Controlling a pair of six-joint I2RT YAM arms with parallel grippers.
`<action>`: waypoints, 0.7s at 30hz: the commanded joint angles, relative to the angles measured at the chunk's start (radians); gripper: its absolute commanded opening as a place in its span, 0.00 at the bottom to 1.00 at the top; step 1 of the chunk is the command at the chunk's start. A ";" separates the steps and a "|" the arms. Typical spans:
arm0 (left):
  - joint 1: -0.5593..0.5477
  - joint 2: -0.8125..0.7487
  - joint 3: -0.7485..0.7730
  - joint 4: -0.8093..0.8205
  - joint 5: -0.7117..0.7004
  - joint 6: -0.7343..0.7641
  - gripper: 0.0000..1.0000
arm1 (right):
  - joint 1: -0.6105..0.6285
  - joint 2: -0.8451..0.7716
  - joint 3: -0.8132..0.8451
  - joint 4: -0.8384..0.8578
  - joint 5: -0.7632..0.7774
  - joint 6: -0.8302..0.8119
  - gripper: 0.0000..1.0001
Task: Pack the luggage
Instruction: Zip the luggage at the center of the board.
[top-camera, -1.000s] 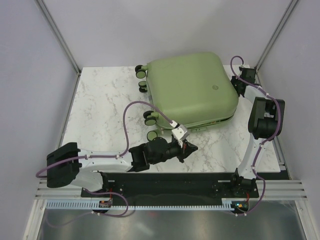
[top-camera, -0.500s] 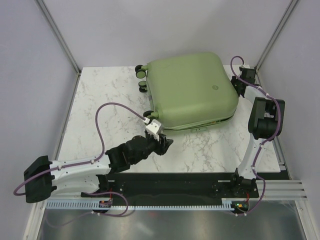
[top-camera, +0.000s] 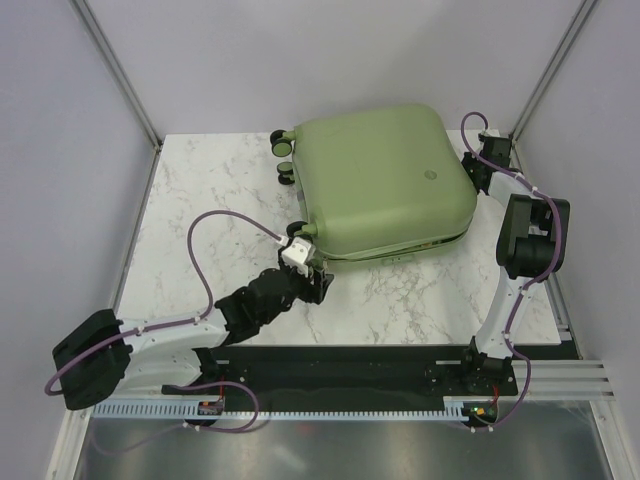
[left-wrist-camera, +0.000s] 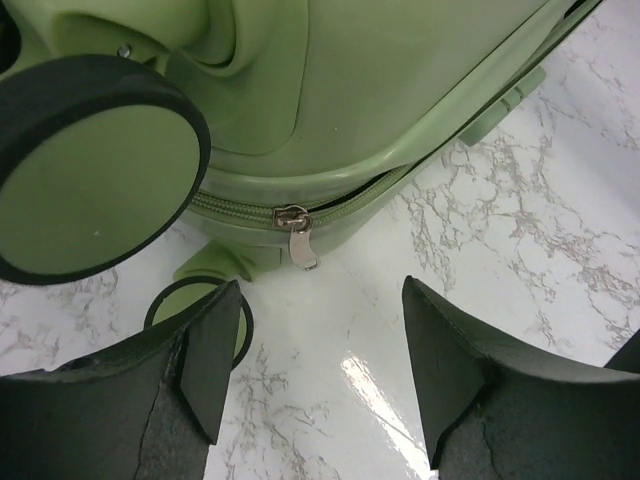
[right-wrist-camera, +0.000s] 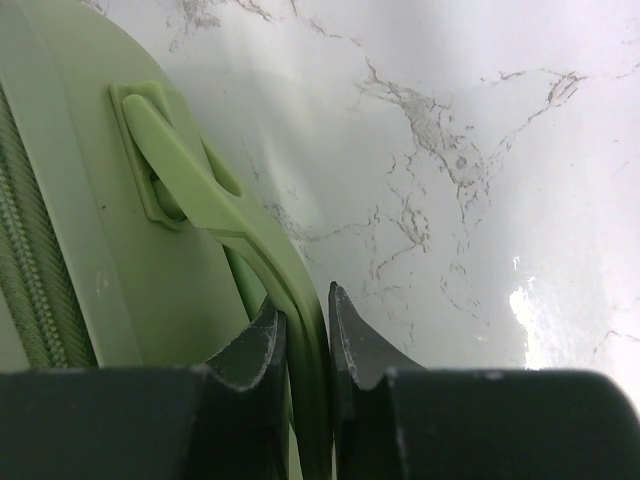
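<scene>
The luggage (top-camera: 385, 180) lay flat and shut on the marble table (top-camera: 200, 200), toward its far right side, wheels pointing left. The left gripper (left-wrist-camera: 320, 370) hung with its fingers apart and nothing between them, just short of the small metal zipper pull (left-wrist-camera: 300, 242) at the case's near-left corner. To the right of the slider a dark gap showed between the shells, so the zip looked only partly run. The right gripper (right-wrist-camera: 307, 345) was clamped on the thin green side handle (right-wrist-camera: 200, 190), apparently to brace the case. The main risk was a missed pinch: the pull was small and dangled from the seam, so the fingers could close on air. The big caster wheel (left-wrist-camera: 95, 170) sat just beside the left finger, and a slightly offset approach could knock it and turn the case. If the zip snagged while being drawn along the seam, the case might slide on the smooth stone or twist out of the right hold.
</scene>
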 joint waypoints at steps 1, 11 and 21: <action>0.039 0.073 0.005 0.138 0.062 0.055 0.72 | 0.017 0.053 -0.034 -0.084 0.169 0.154 0.00; 0.093 0.179 0.021 0.248 0.121 0.046 0.63 | 0.017 0.055 -0.025 -0.081 0.163 0.144 0.00; 0.093 0.280 0.067 0.296 0.098 0.037 0.59 | 0.017 0.060 -0.028 -0.073 0.157 0.141 0.00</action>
